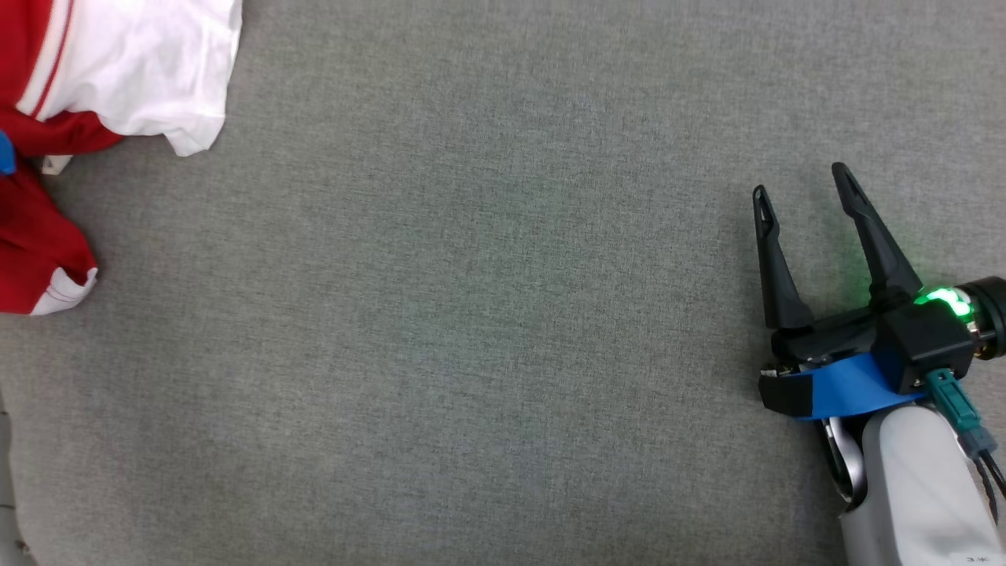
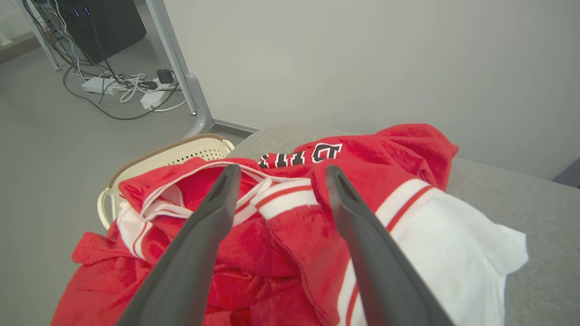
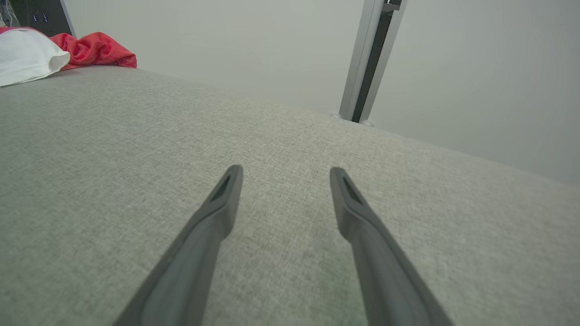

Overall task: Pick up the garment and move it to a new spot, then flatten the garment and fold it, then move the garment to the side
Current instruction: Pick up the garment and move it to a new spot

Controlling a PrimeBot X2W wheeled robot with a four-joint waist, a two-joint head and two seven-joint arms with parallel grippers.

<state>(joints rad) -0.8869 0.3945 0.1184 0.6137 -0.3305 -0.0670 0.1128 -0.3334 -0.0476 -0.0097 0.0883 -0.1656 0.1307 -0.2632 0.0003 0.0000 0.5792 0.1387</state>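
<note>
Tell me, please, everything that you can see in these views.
garment: one, red and white, crumpled at the left edge of the padded surface
padded surface: one, grey, before the robot
basket: one, cream, beyond the garment, beside the surface
cables: a tangle, white and black, on the floor
left pincer: one, dark, open above the garment
right pincer: one, dark, open over bare surface at the right

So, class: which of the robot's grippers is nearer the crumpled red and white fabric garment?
Left. The left gripper hangs over the garment; the right gripper is far across the grey fabric surface.
</note>
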